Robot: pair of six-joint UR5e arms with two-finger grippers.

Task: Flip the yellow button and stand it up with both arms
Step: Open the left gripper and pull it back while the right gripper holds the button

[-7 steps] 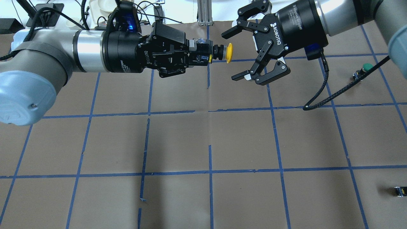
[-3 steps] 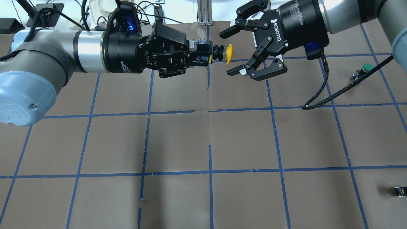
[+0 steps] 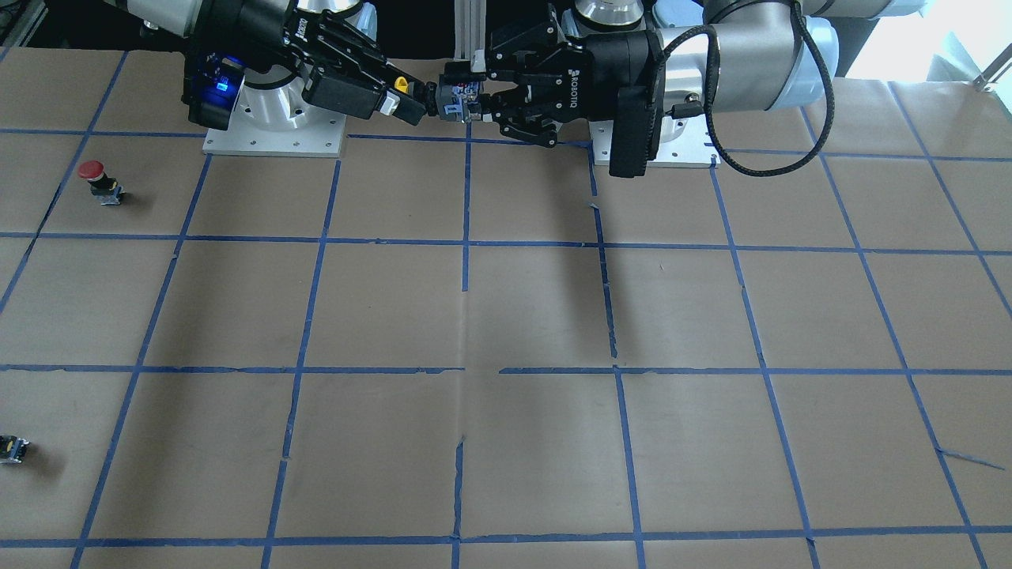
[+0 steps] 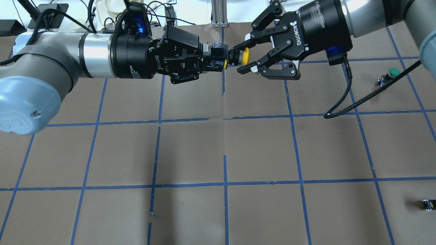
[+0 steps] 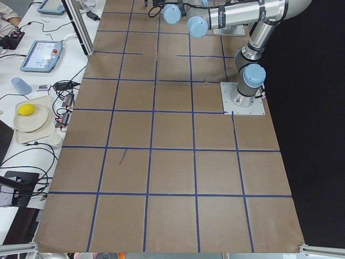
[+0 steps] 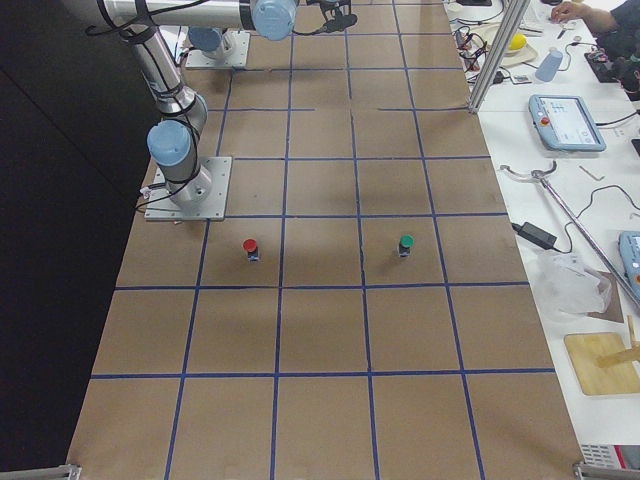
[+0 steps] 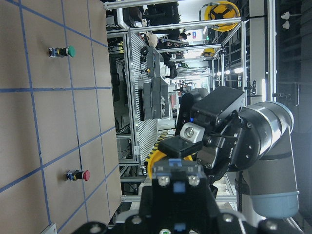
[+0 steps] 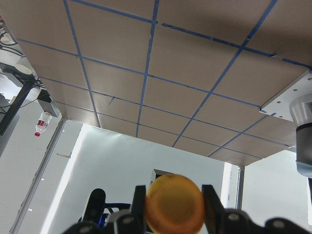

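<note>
My left claw (image 4: 215, 58) is clamped on the grey body of the yellow button (image 4: 245, 56). It holds the button level in the air above the table (image 4: 259, 146), near the 12 o'clock edge, cap facing 3 o'clock. A second ago my right claw (image 4: 240, 58) was spread wide, off toward 3 o'clock. It has slid in and narrowed to half open, and its fingers (image 4: 246, 70) flank the cap at 12 and 6 o'clock. I cannot tell whether they touch it.
</note>
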